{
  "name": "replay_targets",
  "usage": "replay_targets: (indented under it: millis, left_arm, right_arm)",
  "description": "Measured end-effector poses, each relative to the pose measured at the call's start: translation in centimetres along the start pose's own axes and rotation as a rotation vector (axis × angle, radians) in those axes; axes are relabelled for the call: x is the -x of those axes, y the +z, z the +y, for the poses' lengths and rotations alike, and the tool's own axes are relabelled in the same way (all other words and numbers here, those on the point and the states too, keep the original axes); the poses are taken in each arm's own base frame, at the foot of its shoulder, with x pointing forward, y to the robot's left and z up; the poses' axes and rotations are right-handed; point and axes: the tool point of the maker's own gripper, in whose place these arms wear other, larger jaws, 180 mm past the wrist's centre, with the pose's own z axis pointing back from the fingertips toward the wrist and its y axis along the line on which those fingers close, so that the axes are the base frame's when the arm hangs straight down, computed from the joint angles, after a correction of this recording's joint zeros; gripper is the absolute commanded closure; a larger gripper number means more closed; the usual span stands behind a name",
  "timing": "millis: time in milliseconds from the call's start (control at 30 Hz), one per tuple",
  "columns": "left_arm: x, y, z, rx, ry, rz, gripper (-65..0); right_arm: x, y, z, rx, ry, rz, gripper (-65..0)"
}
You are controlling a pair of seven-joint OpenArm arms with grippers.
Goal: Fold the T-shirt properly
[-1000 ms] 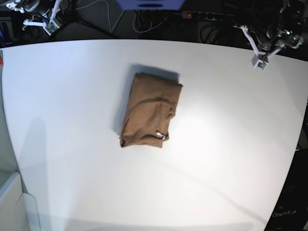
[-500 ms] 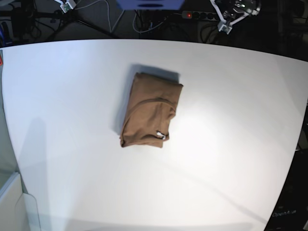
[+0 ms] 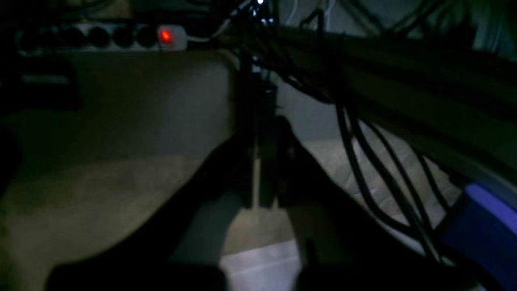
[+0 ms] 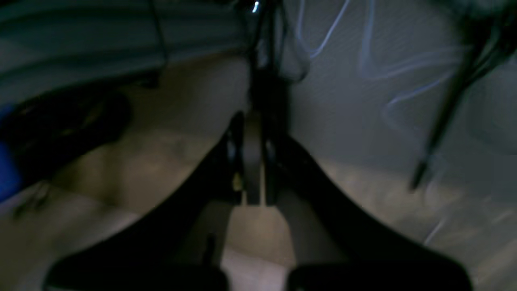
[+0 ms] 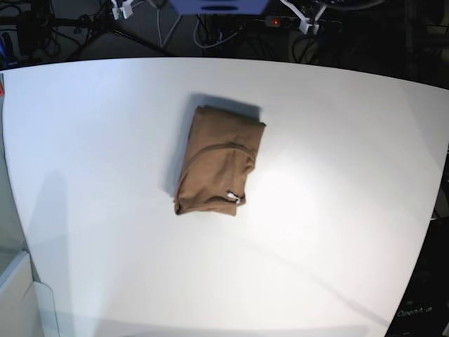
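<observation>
This looks like a robotics lab. A big bare white desk [image 5: 337,210] fills the room's middle, and behind its far edge the floor is dark and crowded with loose cables [image 5: 210,31]. A power strip [image 5: 280,21] with a glowing red switch lies there, beside a blue box [image 5: 217,5] and white arm parts.

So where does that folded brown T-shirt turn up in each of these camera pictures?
Base: the T-shirt lies folded near the middle of the white table.
Left wrist: not in it; only dark floor and cables.
Right wrist: not in it.
Shared landmark: the power strip with the red light shows in the base and left wrist views.
</observation>
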Motion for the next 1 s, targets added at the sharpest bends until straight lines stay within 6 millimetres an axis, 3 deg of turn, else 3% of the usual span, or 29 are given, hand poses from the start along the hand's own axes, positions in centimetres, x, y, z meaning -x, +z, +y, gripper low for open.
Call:
replay_targets:
  millis: [100,167,233,300,400,500,600,700,833,900,1000]
  left_arm:
    - [-0.5,-0.1,-0.2,-0.001,0.044,-0.057,-2.2]
    - [-1.3,-0.3,-0.4,-0.004,0.05,-0.1,-2.4]
    - [-2.7,-0.6,0.4,-0.082,0.023,-0.149,-2.4]
    - [-3.5,-0.6,1.6,-0.164,-0.005,-0.163,-2.4]
    - [-3.7,-0.8,1.9,-0.205,-0.101,-0.139,-2.4]
    - [-4.0,-1.8,0.2,-0.219,-0.16,-0.133,-2.6]
    - [-4.6,-2.4,-1.0,-0.195,-0.169,-0.131,-2.6]
    - [-6.3,-2.4,-0.1,-0.219,-0.173,-0.103,-2.6]
    - [-8.9,-1.6,2.4,-0.274,-0.18,-0.137,-2.7]
    - [-9.0,-1.5,2.7,-0.28,-0.178,-0.134,-3.9]
    - [-8.4,-1.9,1.8,-0.262,-0.176,-0.12,-12.5]
  right_arm:
    - [-4.8,-1.3,-1.1,0.059,0.073,-0.088,-0.7]
    - [-6.0,-1.7,-1.4,0.098,0.097,-0.109,-0.9]
    - [-5.7,-1.8,-2.2,0.146,0.125,-0.082,-0.9]
    - [-3.7,-1.7,-2.5,0.174,0.125,-0.007,-0.9]
    - [-2.0,-2.1,-1.3,0.161,0.119,0.067,-2.2]
    - [-3.9,-3.2,0.0,0.139,0.122,0.049,-6.8]
    - [-6.0,-3.8,0.1,0.162,0.136,0.007,-8.1]
    - [-6.1,-3.5,-1.3,0.241,0.154,0.005,-8.7]
    - [-4.4,-3.4,-0.7,0.227,0.143,0.045,-13.6]
    - [-4.6,-3.6,-0.2,0.215,0.14,0.037,-16.5]
    - [-5.5,-3.7,-0.5,0.222,0.146,0.021,-20.3]
